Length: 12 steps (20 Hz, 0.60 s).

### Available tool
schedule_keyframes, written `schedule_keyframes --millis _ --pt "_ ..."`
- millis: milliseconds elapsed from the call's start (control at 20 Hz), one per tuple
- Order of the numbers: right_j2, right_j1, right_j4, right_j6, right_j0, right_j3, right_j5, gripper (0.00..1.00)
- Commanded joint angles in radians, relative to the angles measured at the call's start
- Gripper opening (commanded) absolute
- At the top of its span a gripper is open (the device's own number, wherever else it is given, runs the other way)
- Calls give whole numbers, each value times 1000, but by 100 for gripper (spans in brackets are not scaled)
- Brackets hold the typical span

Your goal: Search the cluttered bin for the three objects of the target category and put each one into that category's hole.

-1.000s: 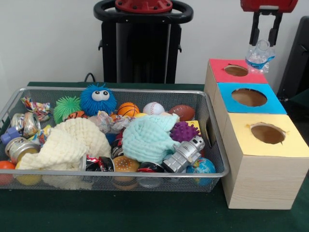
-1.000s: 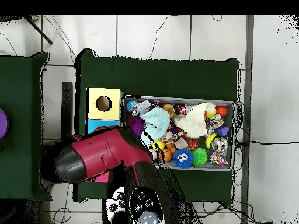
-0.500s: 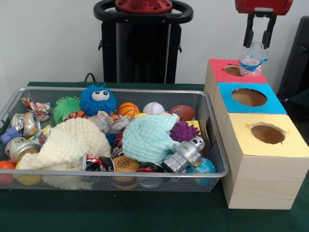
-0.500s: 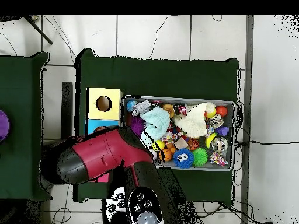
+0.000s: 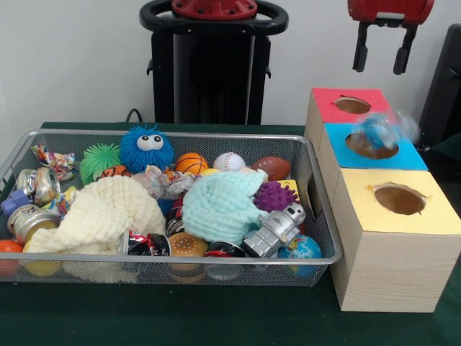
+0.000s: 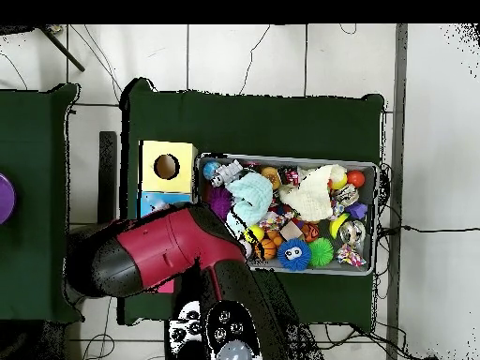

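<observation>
My gripper (image 5: 380,58) hangs open and empty high above the red-topped box, whose hole (image 5: 352,105) shows nothing in it. A crushed clear bottle with a blue label (image 5: 382,131) is a blur in the air just over the blue-topped box's hole (image 5: 371,146), clear of the gripper. The silver wire bin (image 5: 180,257) is at the left, full of clutter. Two crumpled printed wrappers lie in it: one at the back left corner (image 5: 54,160), one near the middle (image 5: 162,180). In the overhead view my arm (image 6: 159,253) hides the gripper and the red box; the bin (image 6: 376,216) shows.
A yellow-topped box (image 5: 403,216) stands nearest the camera, in a row with the blue and red ones. The bin holds a cream cloth (image 5: 101,213), a mint cloth (image 5: 220,205), crushed cans (image 5: 32,220), a toy robot (image 5: 277,229), spiky and sports balls. The black pedestal (image 5: 212,65) stands behind.
The gripper opened and sank a little, letting go of the bottle. The bottle dropped from over the red box's hole and now is over the blue box's hole.
</observation>
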Motion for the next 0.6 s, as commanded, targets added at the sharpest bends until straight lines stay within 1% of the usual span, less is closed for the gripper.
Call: schedule_keyframes --millis 50,600 --pt "25 35 -38 -84 -22 13 -6 100" --pt "24 34 -35 -68 -13 13 -4 100"
